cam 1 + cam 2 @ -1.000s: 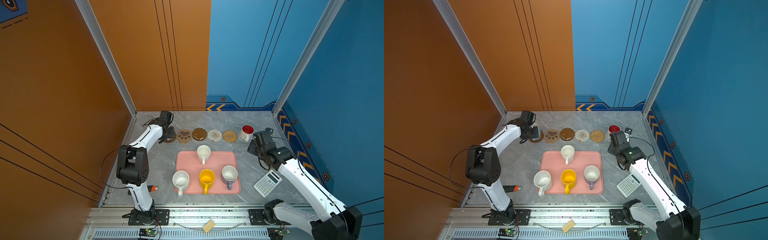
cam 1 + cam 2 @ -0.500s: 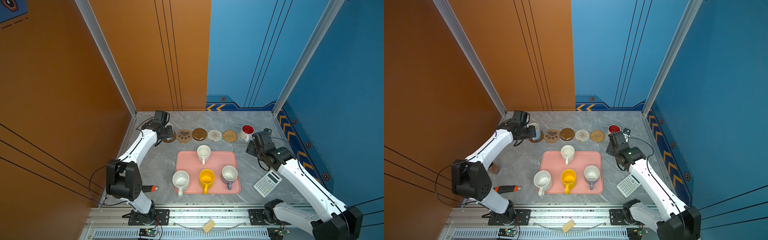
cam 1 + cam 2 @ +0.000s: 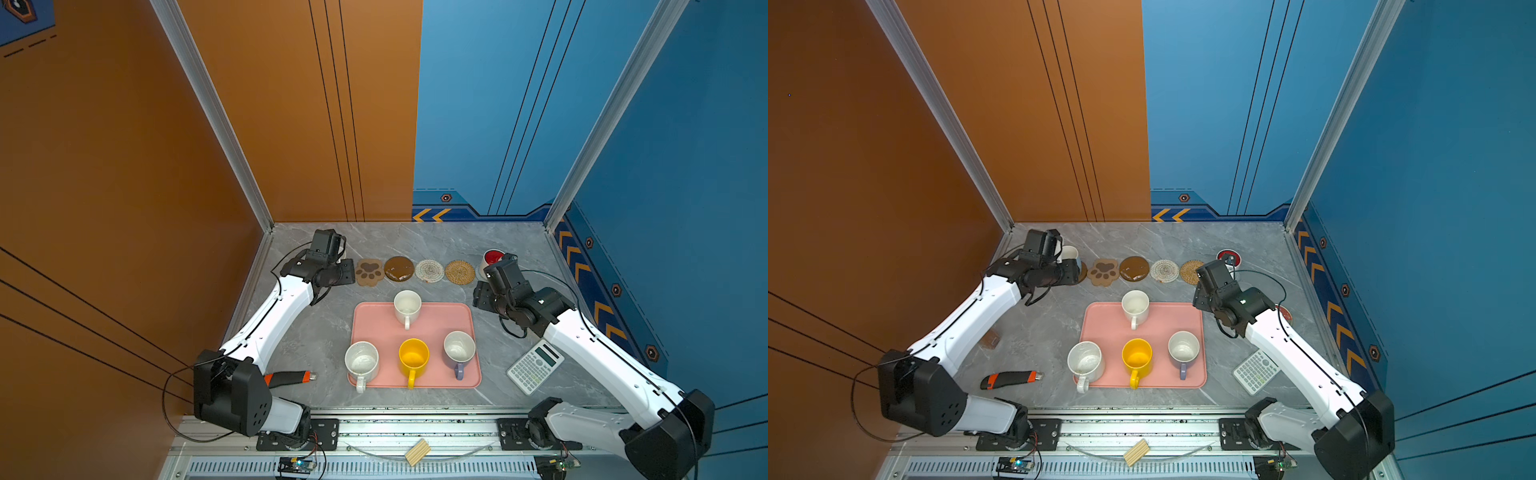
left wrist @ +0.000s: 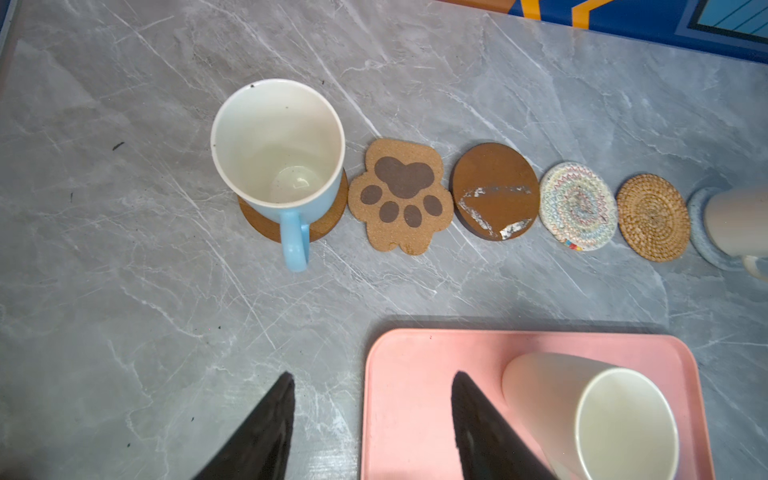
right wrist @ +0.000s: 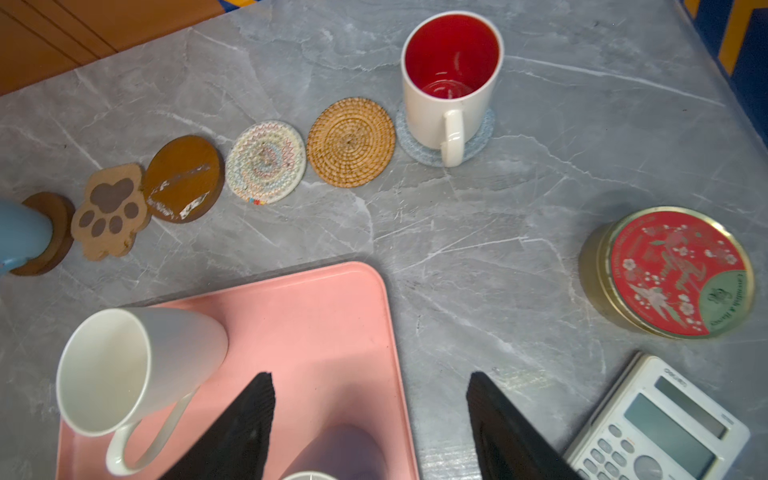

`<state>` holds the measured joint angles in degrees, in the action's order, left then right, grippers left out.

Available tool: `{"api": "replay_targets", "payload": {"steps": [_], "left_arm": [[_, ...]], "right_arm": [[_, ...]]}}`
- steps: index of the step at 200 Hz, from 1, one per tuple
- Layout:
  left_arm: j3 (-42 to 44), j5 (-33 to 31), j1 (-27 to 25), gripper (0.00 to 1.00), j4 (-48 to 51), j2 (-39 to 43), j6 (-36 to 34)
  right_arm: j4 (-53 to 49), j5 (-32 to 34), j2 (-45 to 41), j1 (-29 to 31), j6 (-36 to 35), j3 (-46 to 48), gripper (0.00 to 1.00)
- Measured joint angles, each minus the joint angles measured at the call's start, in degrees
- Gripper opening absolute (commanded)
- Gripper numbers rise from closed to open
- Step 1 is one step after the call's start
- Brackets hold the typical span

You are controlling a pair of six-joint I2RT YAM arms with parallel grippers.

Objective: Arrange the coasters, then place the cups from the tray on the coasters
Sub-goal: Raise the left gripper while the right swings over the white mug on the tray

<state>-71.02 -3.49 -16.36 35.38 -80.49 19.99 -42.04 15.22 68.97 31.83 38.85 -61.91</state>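
six coasters lie in a row on the bench (image 3: 324,332) at 12 o'clock of the pink tray (image 3: 440,320). from the 9 o'clock end to the 3 o'clock end:
- a brown wooden disc (image 4: 324,224) under the light blue mug (image 4: 278,166)
- the paw coaster (image 4: 401,195)
- a second brown disc (image 4: 494,191)
- the cream woven coaster (image 4: 577,205)
- the rattan coaster (image 4: 653,217)
- the blue-grey coaster (image 5: 415,145) under the red-inside mug (image 5: 451,79)

four mugs stand on the tray: plain white mug (image 3: 407,305) at 12 o'clock, speckled mug (image 3: 361,361) at 7, yellow mug (image 3: 413,357) at 6, lavender mug (image 3: 459,351) at 5.

the left fingers (image 4: 266,424) stand moderately apart, holding nothing, above the tray's 11 o'clock corner, clear of the blue mug. the right fingers (image 5: 245,424) are spread wide and empty above the tray's 1 o'clock corner.

a calculator (image 3: 535,365) lies at the tray's 4 o'clock.
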Motion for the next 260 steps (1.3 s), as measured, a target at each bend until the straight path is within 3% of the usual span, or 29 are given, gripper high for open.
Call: {"api": "replay_targets", "payload": {"steps": [56, 121, 260], "left_arm": [[3.7, -0.1, -4.3, 0.62, -0.5, 5.4, 0.0], [8.7, -0.3, -5.8, 0.62, -2.3, 11.1, -0.1], [13.8, -0.6, -6.2, 0.63, -4.0, 13.9, -0.1]], "right_arm": [[0.0, -3.7, 8.4, 8.3, 0.0, -4.4, 0.71], [1.2, -7.8, 16.0, 16.5, 1.8, -8.7, 0.68], [5.5, -12.2, 26.6, 21.6, 6.2, -12.3, 0.59]]}}
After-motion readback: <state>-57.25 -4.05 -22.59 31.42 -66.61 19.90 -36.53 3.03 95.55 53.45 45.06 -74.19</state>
